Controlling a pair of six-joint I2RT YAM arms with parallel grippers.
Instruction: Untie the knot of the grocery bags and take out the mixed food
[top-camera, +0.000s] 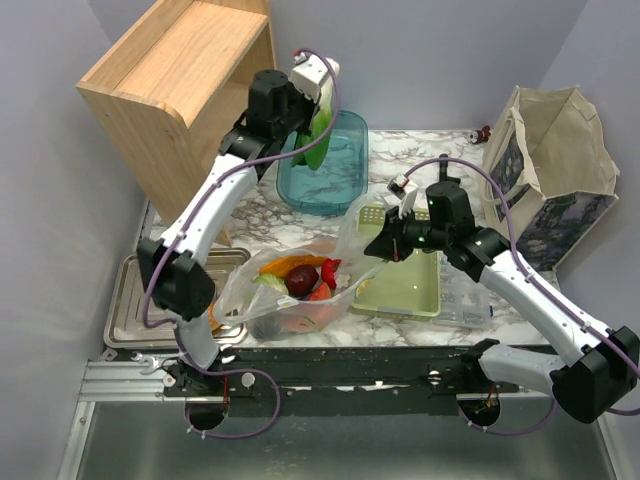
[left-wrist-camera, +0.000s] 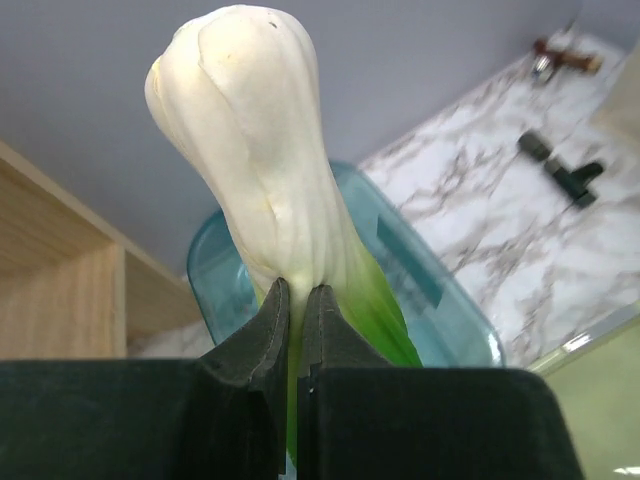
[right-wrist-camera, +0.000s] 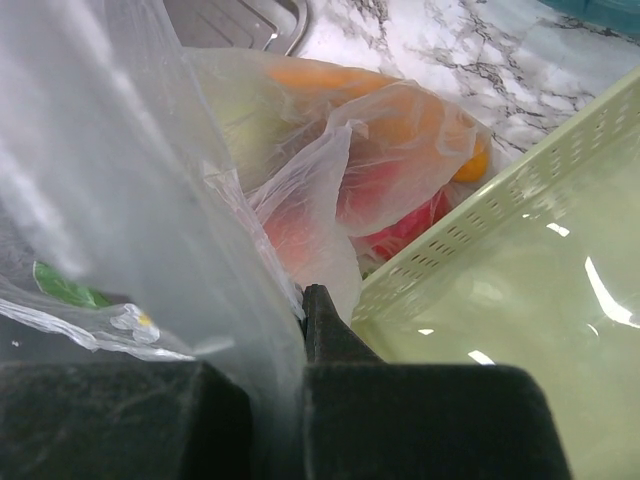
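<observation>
A translucent grocery bag (top-camera: 262, 292) lies open at the table's front centre. Inside it show a dark red apple (top-camera: 303, 279), red pieces (top-camera: 327, 272) and something orange (top-camera: 285, 263). My right gripper (top-camera: 385, 248) is shut on the bag's right edge and holds it up beside the green basket; in the right wrist view the plastic (right-wrist-camera: 150, 200) drapes over my right gripper (right-wrist-camera: 300, 300) and hides one finger. My left gripper (top-camera: 318, 118) is raised at the back and shut on a green-white leafy vegetable (left-wrist-camera: 255, 150), which hangs above a teal tub (left-wrist-camera: 455, 310). In the left wrist view, my left gripper (left-wrist-camera: 297, 290) pinches its white stalk, near where it turns green.
The teal tub (top-camera: 345, 185) stands behind the bag. A pale green basket (top-camera: 405, 285) sits right of the bag, with clear plastic (top-camera: 465, 305) beside it. A wooden shelf (top-camera: 180, 90) is at back left, a metal tray (top-camera: 135, 300) at front left, and a cloth tote (top-camera: 555, 175) at back right.
</observation>
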